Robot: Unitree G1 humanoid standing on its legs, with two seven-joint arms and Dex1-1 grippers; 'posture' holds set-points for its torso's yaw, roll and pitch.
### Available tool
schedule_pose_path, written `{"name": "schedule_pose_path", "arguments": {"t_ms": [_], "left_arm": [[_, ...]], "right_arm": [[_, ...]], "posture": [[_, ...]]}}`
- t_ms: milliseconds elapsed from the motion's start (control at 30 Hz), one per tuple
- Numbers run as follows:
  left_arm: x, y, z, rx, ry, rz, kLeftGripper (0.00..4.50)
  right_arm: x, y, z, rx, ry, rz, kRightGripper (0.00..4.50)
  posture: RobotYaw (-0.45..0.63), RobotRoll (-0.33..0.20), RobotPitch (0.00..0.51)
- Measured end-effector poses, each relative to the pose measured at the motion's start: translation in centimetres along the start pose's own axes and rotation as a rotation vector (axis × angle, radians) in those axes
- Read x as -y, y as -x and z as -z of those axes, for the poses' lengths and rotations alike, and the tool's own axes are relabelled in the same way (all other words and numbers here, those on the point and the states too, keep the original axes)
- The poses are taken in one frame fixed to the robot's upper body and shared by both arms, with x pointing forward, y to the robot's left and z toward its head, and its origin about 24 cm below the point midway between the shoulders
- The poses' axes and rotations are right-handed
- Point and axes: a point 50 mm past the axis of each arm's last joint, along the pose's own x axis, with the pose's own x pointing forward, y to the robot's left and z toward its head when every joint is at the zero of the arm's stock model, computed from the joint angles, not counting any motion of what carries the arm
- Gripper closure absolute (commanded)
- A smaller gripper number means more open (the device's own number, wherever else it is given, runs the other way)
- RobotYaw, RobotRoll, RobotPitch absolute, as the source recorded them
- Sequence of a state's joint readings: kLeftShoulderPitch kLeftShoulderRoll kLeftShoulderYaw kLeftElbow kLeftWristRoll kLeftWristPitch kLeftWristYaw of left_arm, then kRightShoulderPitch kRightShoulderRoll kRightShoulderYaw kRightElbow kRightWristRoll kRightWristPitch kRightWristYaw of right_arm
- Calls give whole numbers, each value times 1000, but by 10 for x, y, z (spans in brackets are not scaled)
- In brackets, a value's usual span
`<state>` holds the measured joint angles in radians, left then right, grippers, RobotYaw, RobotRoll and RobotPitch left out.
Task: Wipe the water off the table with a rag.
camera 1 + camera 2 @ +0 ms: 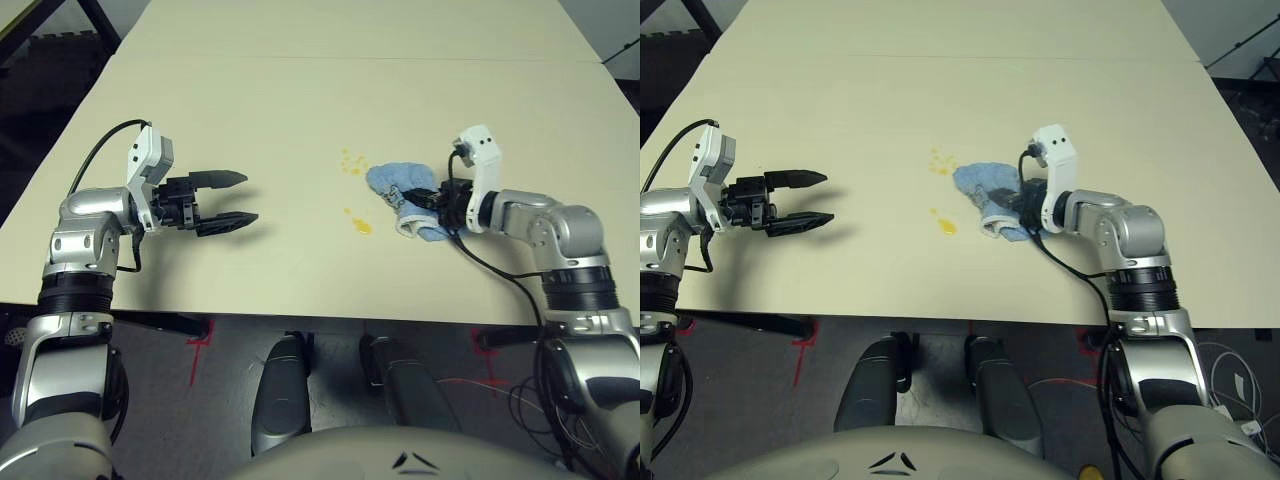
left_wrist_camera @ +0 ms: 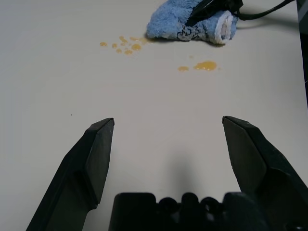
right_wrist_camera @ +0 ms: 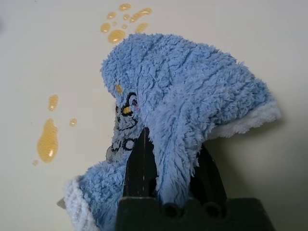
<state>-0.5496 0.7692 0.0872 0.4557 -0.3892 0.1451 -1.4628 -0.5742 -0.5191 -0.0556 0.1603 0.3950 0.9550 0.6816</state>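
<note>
The light-blue rag (image 1: 400,190) lies bunched on the cream table (image 1: 300,110), right of centre. My right gripper (image 1: 428,199) is shut on the rag, and in the right wrist view the cloth (image 3: 183,101) drapes over its black fingers (image 3: 142,168). Orange-yellow water drops (image 1: 350,163) sit just left of the rag, with a bigger splotch (image 1: 359,225) nearer the front edge. My left gripper (image 1: 238,199) hovers open over bare table at the left, well apart from the spill; its wrist view looks across at the drops (image 2: 126,45) and rag (image 2: 178,24).
A faint seam (image 1: 350,58) crosses the table at the back. A black cable (image 1: 500,275) trails from my right wrist over the table's front edge. Dark floor lies past the left edge.
</note>
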Motion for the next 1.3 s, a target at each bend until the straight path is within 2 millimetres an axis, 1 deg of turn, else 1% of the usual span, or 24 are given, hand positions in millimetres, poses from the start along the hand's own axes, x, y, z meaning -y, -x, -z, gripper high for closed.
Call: {"name": "schedule_pose_path", "arguments": {"t_ms": [167,267,333,467,533,633,767,933,1033,1200,1300], "left_arm": [[-1,6,4,-25,1,-12,0],[-1,7,3,-30,-11,-12,0],[-1,7,3,-32,-20,-9,0],[0,7,4,-37,-37,5,0],[0,7,4,-45,-45,8,0],[0,5,4,-46,-49,13,0],[0,4,5,-46,-48,16,0],[1,3,5,-51,-47,22,0],[1,4,6,-53,-47,24,0],[2,4,7,-58,-43,31,0],[2,3,7,-58,-44,31,0]], "right_arm": [[21,26,2,-25,-3,82,4288],[25,37,1,-39,-15,100,4288],[20,42,-1,-33,-44,73,4288],[-2,42,-9,-23,-66,-46,4289],[-15,38,-12,-7,-73,-105,4289],[-26,29,-10,-5,-80,-143,4289],[-40,10,9,-59,-95,-164,4290],[-49,0,11,-51,-41,-156,4292],[-56,-8,12,-35,-40,-167,4293],[-81,-27,13,-26,-42,-242,4294],[-102,-42,12,-35,-40,-308,4294]], "posture": [[118,0,235],[115,0,236],[115,0,236],[105,0,237],[104,0,237],[107,0,238],[113,0,241],[118,0,245],[122,0,249],[127,0,254],[129,0,256]]}}
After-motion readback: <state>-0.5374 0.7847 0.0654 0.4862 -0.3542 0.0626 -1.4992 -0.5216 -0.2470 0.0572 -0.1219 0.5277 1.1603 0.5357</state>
